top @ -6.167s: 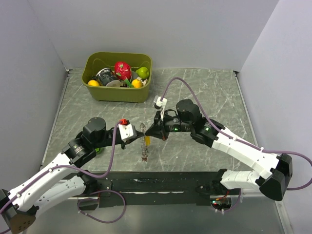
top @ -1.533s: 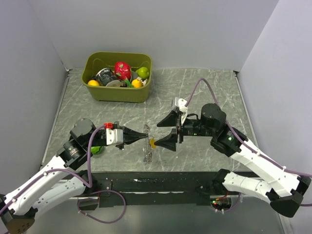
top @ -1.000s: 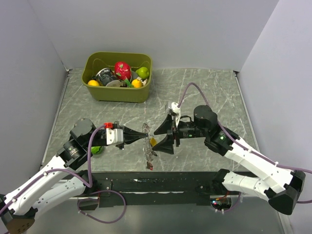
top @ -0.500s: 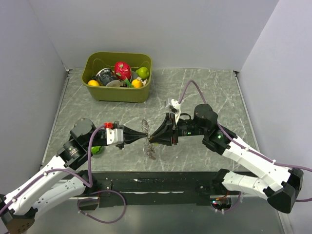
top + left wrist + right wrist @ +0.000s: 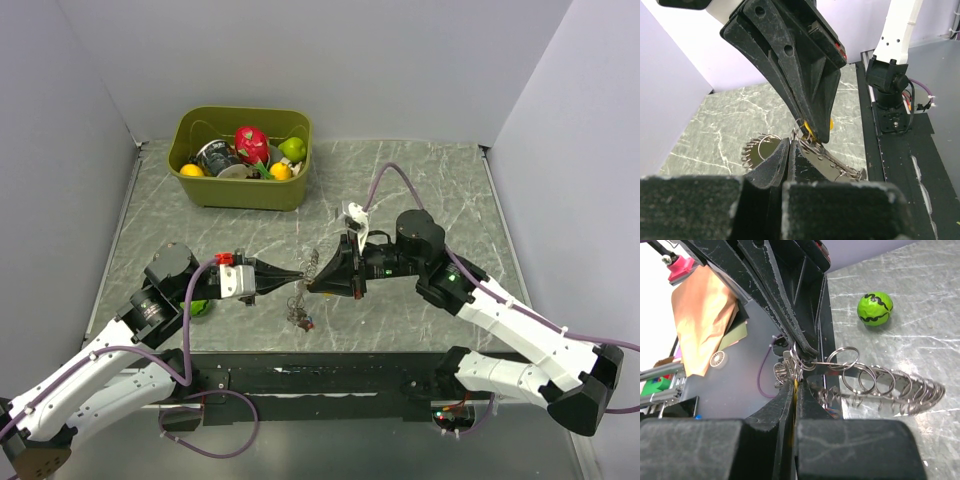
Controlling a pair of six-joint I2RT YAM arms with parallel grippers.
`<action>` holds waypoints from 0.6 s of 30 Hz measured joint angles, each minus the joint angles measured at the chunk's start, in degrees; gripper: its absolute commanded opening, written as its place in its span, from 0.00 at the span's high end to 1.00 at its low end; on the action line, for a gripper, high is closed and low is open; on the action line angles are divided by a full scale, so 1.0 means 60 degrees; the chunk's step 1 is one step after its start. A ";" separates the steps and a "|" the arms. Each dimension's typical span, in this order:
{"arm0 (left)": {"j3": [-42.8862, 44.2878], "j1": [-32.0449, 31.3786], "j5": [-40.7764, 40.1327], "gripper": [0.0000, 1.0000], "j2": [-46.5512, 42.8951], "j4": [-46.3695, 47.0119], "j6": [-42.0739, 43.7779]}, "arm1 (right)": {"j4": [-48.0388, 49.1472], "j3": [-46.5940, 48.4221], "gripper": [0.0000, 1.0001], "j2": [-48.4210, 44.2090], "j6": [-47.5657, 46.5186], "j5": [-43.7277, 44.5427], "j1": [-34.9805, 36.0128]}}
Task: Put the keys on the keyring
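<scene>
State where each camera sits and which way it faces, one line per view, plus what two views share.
Top external: above and behind the bases, looking down at the table; both arms, left gripper facing right gripper.
Left wrist: on the left wrist, facing the right gripper and yellow key; own fingers at bottom.
Right wrist: on the right wrist, facing the left gripper; own fingers at bottom.
Shared: both wrist views show the keyring.

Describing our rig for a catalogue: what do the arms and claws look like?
Both the left arm and right arm have white shells over black joints, each with a looping purple cable. The left claw and right claw are black tapering wedges. A red tab marks the left wrist; green lights, the right.
</scene>
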 measured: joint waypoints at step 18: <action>0.0000 -0.0073 -0.0466 0.99 0.0051 -0.0058 0.0280 | -0.1053 0.0495 1.00 -0.0044 -0.0568 0.0648 0.0000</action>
